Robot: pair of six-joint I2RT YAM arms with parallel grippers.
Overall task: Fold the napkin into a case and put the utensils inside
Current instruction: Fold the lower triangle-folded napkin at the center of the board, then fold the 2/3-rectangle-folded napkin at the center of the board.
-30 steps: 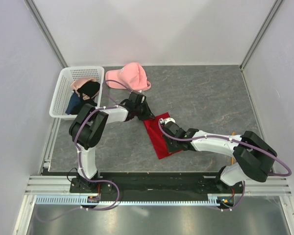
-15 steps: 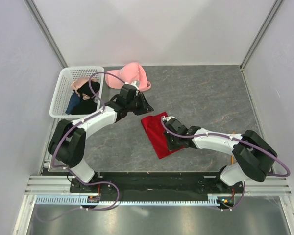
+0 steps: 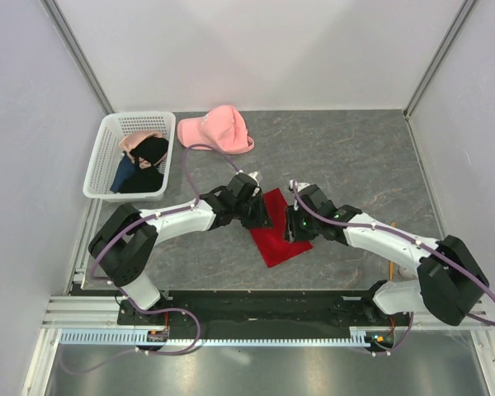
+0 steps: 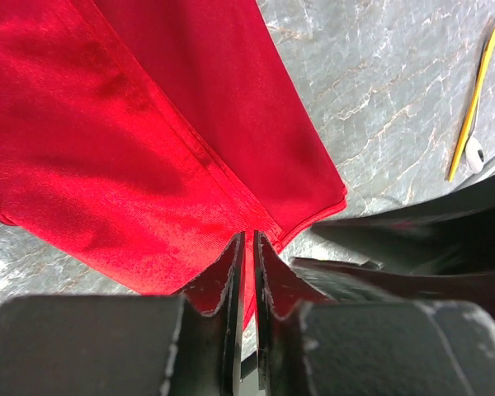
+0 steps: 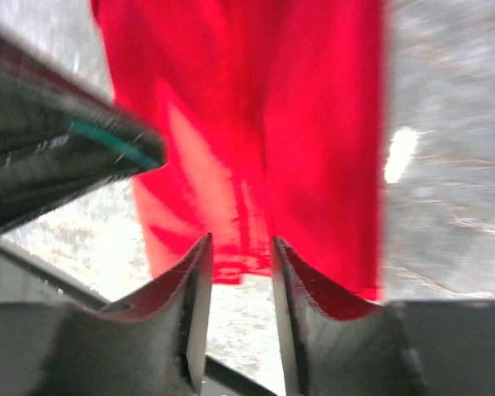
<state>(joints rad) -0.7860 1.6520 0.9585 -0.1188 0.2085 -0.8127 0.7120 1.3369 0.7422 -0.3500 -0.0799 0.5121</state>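
As the half-folded napkin [image 3: 276, 239] lies mid-frame, the left gripper [image 4: 247, 238] hovers shut above it, holding nothing, while the right gripper [image 5: 241, 243] gapes, likely needing a pinch before the next fold.

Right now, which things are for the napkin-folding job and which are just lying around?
For the job: red napkin, orange utensil.
Just lying about: pink cap, white basket, dark clothes inside it.

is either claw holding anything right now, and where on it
Right claw is open over the napkin, holding nothing. Left claw is shut above the napkin, holding nothing.
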